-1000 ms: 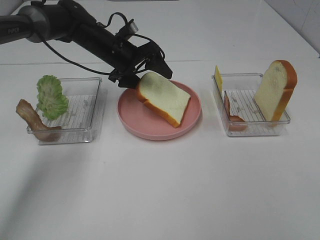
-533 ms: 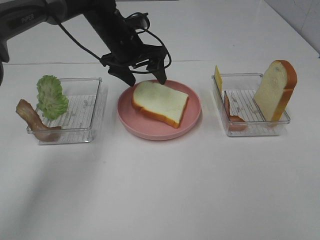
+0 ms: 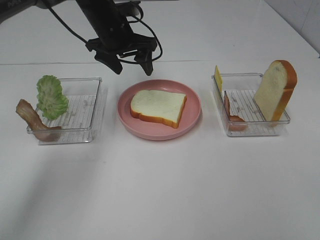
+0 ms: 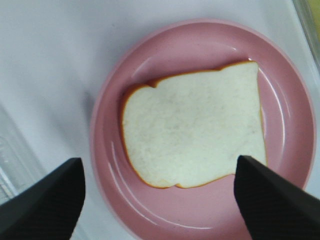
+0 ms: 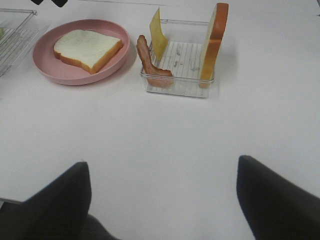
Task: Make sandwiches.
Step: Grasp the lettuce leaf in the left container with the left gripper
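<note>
While flat, bread slice (image 3: 157, 107) on plate (image 3: 155, 134).

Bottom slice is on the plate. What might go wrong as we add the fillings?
The lettuce and bacon strip lean on the rim of the left tray; a grab may tip them onto the table. The cheese slice stands thin against the right tray wall, so a pinch may slip off.
</note>
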You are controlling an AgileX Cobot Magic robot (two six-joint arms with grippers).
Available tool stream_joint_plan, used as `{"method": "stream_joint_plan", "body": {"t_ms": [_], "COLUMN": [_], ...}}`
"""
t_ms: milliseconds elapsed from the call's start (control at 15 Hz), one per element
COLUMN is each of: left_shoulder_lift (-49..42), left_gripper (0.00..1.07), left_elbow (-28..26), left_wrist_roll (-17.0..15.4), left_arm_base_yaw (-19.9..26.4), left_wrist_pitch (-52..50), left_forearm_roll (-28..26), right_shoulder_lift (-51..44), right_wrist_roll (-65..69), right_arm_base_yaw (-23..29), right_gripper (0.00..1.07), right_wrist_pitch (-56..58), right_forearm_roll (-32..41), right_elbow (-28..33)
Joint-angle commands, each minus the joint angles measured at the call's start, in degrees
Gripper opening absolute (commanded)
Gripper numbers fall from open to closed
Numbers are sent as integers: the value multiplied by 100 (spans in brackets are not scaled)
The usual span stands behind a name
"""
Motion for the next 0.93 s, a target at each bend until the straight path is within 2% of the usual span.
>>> {"method": "stream_joint_plan", "body": {"t_ms": [67,200,267,467,733,933], "left_shoulder_lift": [-246,-481,-751,-1071,-1702,-1971], "left_gripper": [70,69,69,65,62,62], "left_elbow": [-17,-17,-6,103,905,1495], "left_wrist_roll": [-57,-183,-183,-183,-172,-155], "left_arm_base_yaw": [69,281,607,1054,1725,2028], "left_wrist_pitch": [430,430,430,430,430,430], "left_forearm_roll": [372,470,510,567,716,733], "right_shoulder_lift": [-86,-86,-86,-86,-86,-86], "right_wrist_roll": [17,17,17,17,17,17], "right_arm_base_yaw": [-29,-29,-29,-29,-29,-29], "right_gripper": [77,77,77,77,77,77], "right_wrist_pitch": [-46,-46,-46,-46,-46,-46], "right_forearm_roll": [17,17,17,23,29,29], "right_elbow": [11,11,11,11,11,11]}}
